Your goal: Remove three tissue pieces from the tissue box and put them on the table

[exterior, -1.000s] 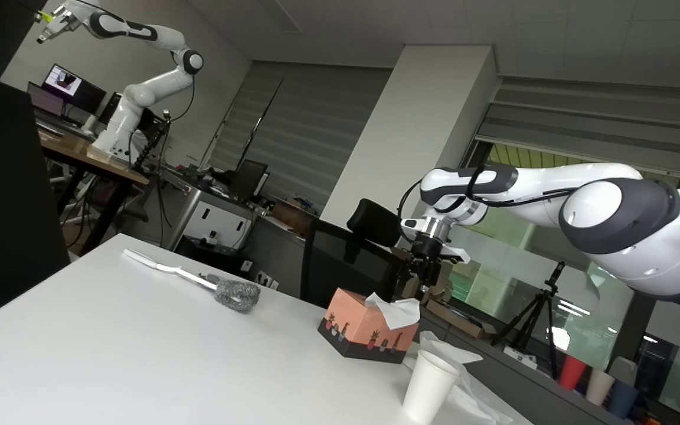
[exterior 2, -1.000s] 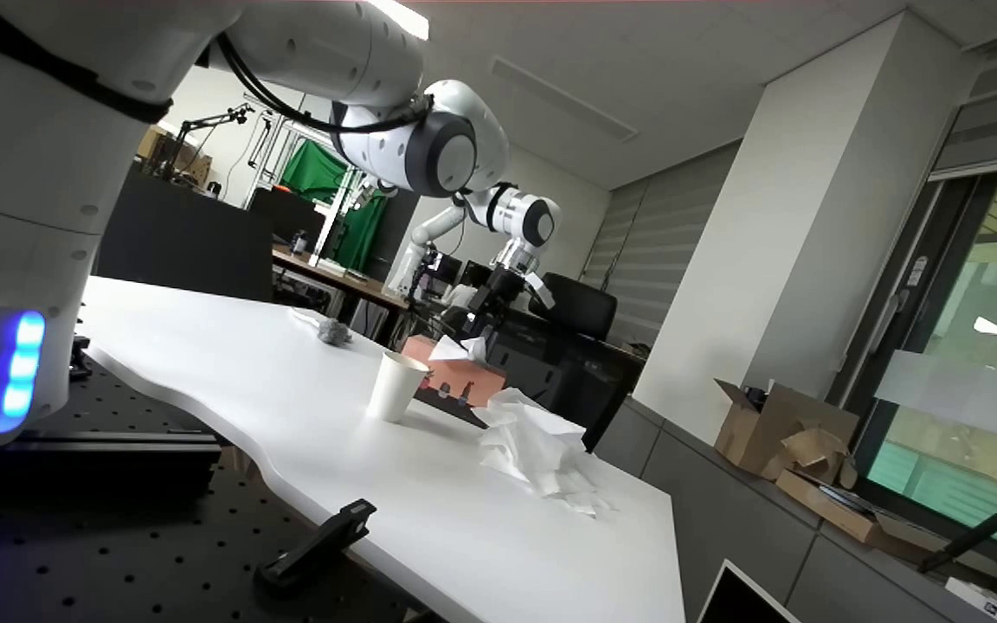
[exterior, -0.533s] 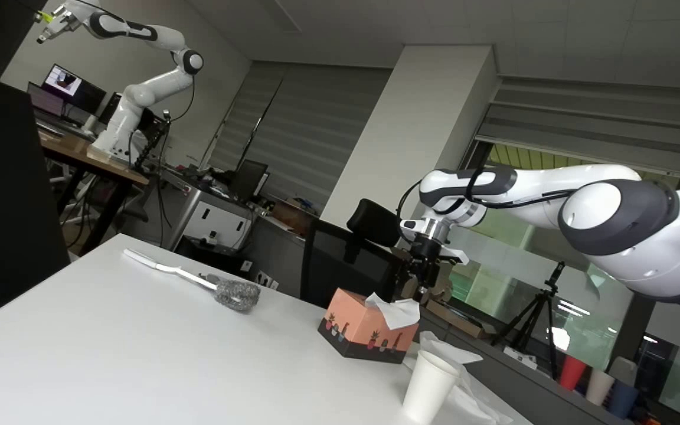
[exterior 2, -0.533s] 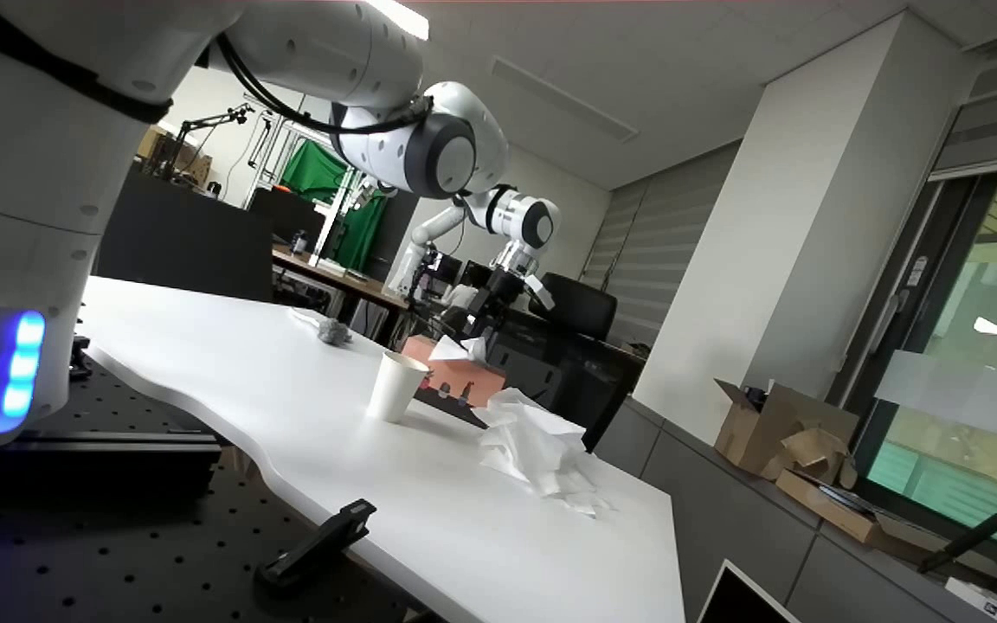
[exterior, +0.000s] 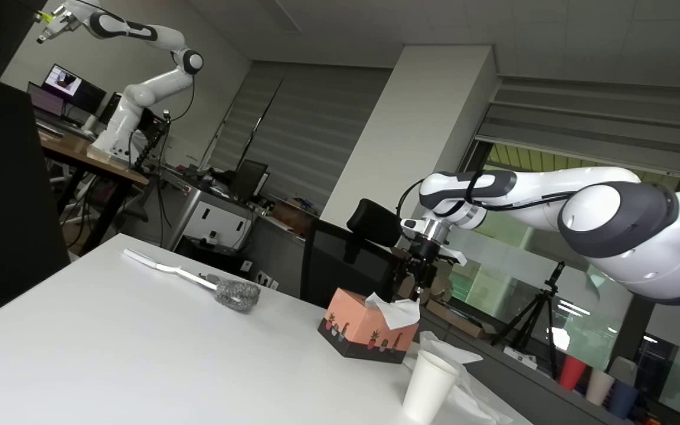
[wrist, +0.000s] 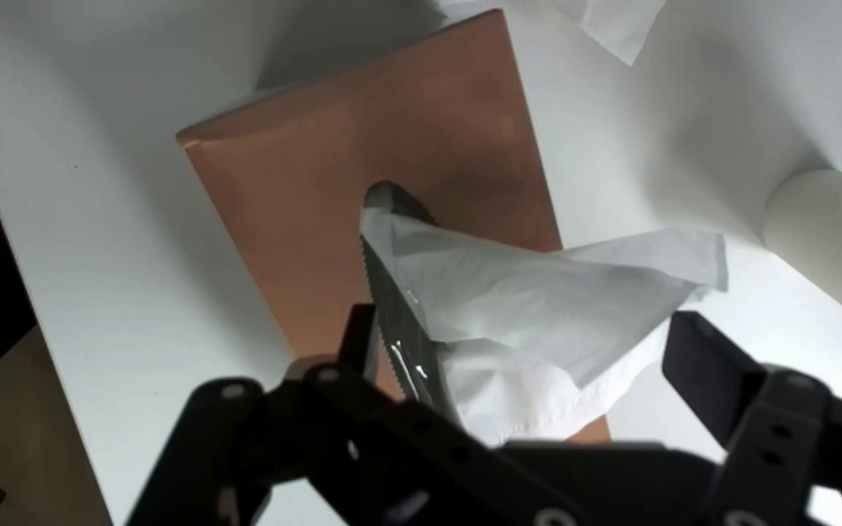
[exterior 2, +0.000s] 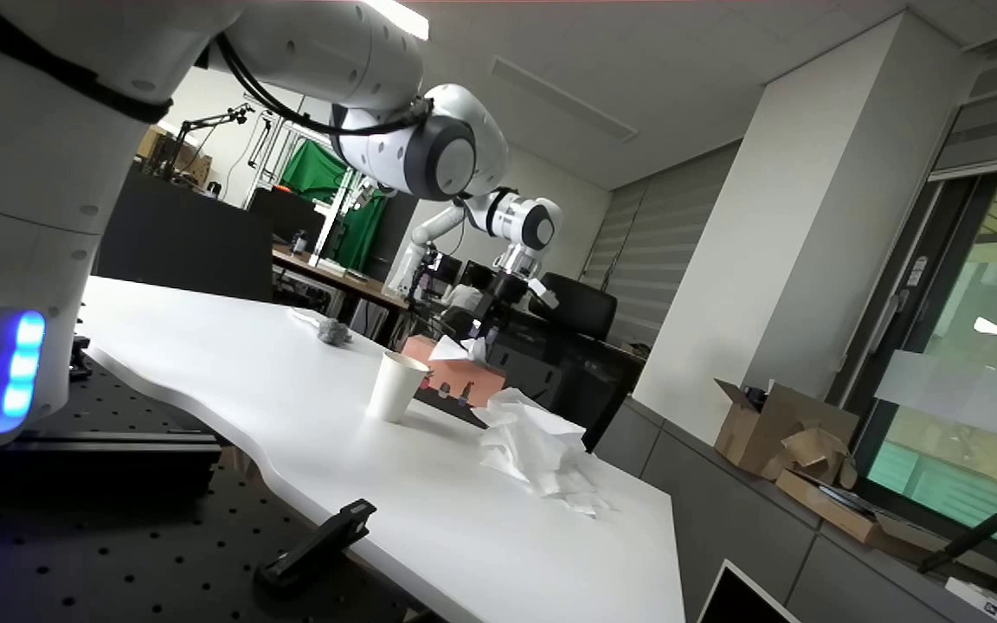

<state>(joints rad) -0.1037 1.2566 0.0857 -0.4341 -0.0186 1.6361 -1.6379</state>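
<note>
Tissue [wrist: 531, 314] pokes from its box [wrist: 333, 190] near an edge of the table [wrist: 150, 329]; the gripper [wrist: 527, 345] hangs above, fingers apart. I'd say grasping is the step; next, lower and gently pinch.

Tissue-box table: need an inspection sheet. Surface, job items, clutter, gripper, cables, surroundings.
Surface: white table; spills or damage, nothing seen.
Tissue box: upright, a protruding tissue sticking out of its slot.
Loose tissues: crumpled heap on the table beside the box; they overlap, so the count cannot be told.
Clutter: white cup upright, apart from the box; white-handled scrubber with a grey head, lying down.
Gripper: open above the box; in the wrist view the tissue shows between its fingers, no grip seen.
Cables: black cables along the robot arm.
Surroundings: black chair behind the box, second robot arm, tripod.
</note>
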